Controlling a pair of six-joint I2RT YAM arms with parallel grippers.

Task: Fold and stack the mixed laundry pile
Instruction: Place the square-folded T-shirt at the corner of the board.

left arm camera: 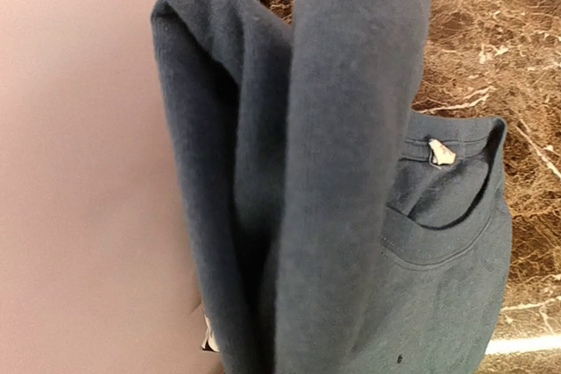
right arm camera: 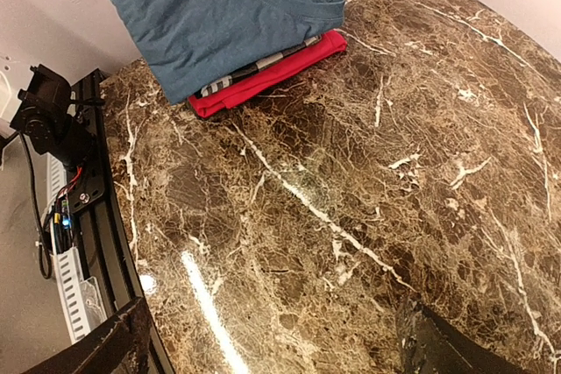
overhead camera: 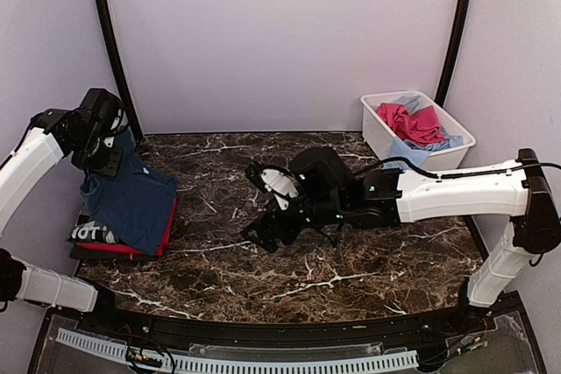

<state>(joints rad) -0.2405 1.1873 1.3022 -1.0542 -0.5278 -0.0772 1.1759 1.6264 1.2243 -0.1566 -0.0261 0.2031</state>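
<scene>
Stacking looks partly done: at the table's left edge the navy blue tee (overhead camera: pixel 131 203) lies folded on the checked one (overhead camera: pixel 88 232) and the red tee (overhead camera: pixel 166 229). Mid-table, the right gripper (overhead camera: pixel 265 208) hovers with jaws spread wide, holding and touching nothing. The left gripper (overhead camera: pixel 110 142) is clamped tight on the navy blue tee's far edge, lifting it. Farther back on the right, the pink piece (overhead camera: pixel 412 122) and the light blue piece (overhead camera: pixel 403 151) sit crumpled in the white tub (overhead camera: pixel 372 124), not yet folded.
</scene>
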